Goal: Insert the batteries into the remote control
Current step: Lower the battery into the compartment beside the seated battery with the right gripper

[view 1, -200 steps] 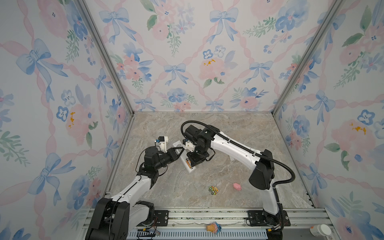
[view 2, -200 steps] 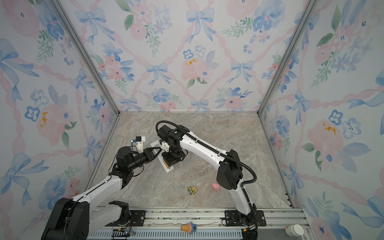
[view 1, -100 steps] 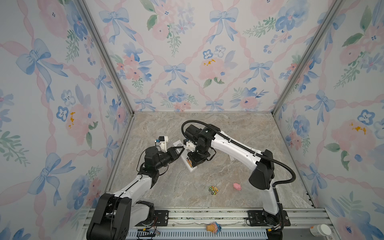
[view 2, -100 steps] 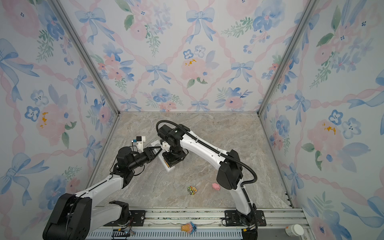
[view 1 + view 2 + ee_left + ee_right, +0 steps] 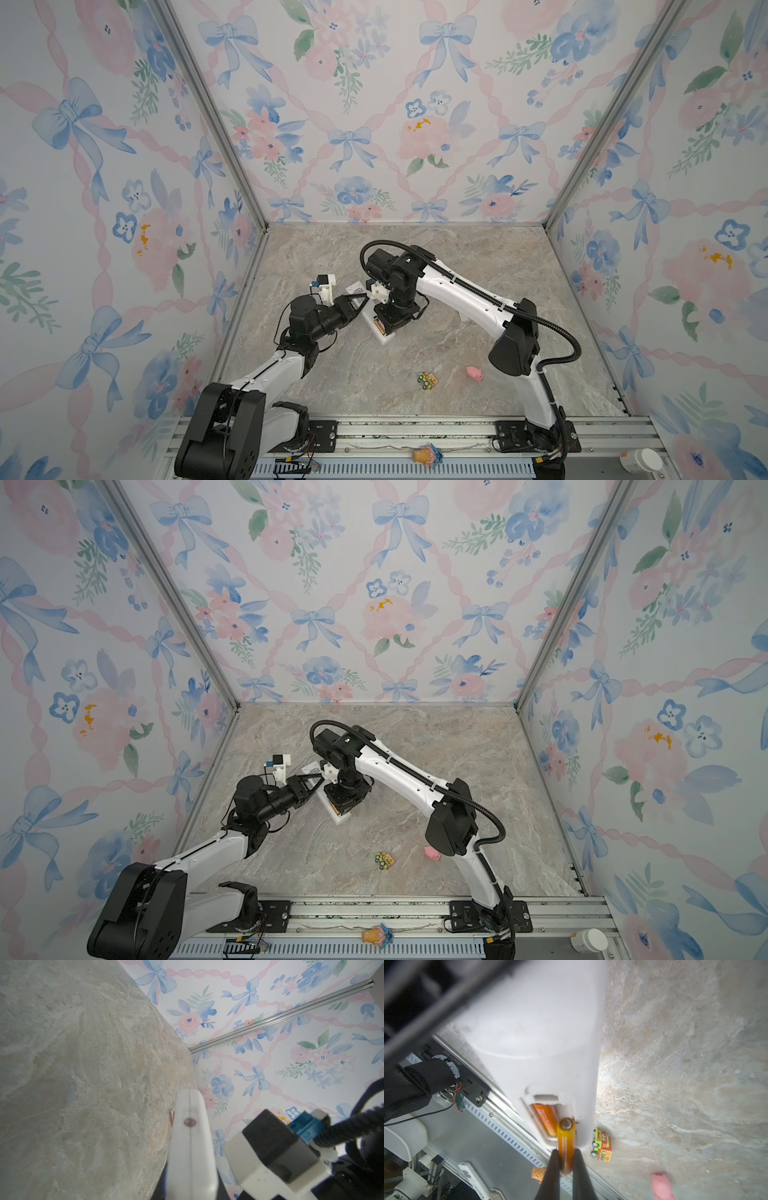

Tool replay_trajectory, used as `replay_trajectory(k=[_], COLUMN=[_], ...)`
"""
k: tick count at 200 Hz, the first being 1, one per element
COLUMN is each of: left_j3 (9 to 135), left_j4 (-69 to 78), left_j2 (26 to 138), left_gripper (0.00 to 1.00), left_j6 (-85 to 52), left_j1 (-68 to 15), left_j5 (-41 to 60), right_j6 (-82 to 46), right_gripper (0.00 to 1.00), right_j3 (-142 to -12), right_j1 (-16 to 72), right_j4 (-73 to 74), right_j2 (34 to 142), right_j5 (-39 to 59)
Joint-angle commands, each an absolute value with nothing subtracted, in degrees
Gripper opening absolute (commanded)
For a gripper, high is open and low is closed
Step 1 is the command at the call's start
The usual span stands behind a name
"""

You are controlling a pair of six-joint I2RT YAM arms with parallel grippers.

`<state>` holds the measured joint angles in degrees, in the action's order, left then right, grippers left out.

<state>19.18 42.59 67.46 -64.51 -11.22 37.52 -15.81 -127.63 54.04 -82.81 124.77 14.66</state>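
The remote control (image 5: 542, 1028) is held back-up, tilted well above the table, its lower end (image 5: 385, 336) showing in both top views. My left gripper (image 5: 353, 305) is shut on its upper end, whose narrow edge (image 5: 191, 1147) fills the left wrist view. The battery compartment is open, with one orange battery (image 5: 545, 1120) lying inside. My right gripper (image 5: 565, 1159) is shut on the second battery (image 5: 566, 1140), whose gold end touches the compartment's edge beside the first.
The remote control's white printed upper end shows behind the grippers. A toy car (image 5: 427, 380) and a pink pig (image 5: 473, 372) sit on the marble table toward the front. An ice-cream cone toy (image 5: 426, 455) lies on the front rail, a white jar (image 5: 640, 459) at far right.
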Motion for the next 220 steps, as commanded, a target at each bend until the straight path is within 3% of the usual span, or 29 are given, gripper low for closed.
replay_trajectory(k=[1, 88, 220], left_j3=[18.9, 18.94, 17.62], left_j4=[46.6, 48.29, 49.48], left_j2=[68.36, 69.3, 68.48], left_gripper=[0.0, 0.0, 0.0], left_j6=[-65.82, -66.84, -67.13], left_j1=[-10.94, -11.05, -10.98], left_j5=[38.49, 38.58, 39.1], right_j6=[-15.29, -15.78, -16.26], right_gripper=[0.0, 0.03, 0.19], right_j3=[-130.04, -132.03, -132.46], right_j1=[53.68, 53.7, 53.7], right_j4=[-85.87, -86.4, -85.95], right_j2=[126.53, 128.31, 128.12], right_j5=[13.29, 12.96, 12.57])
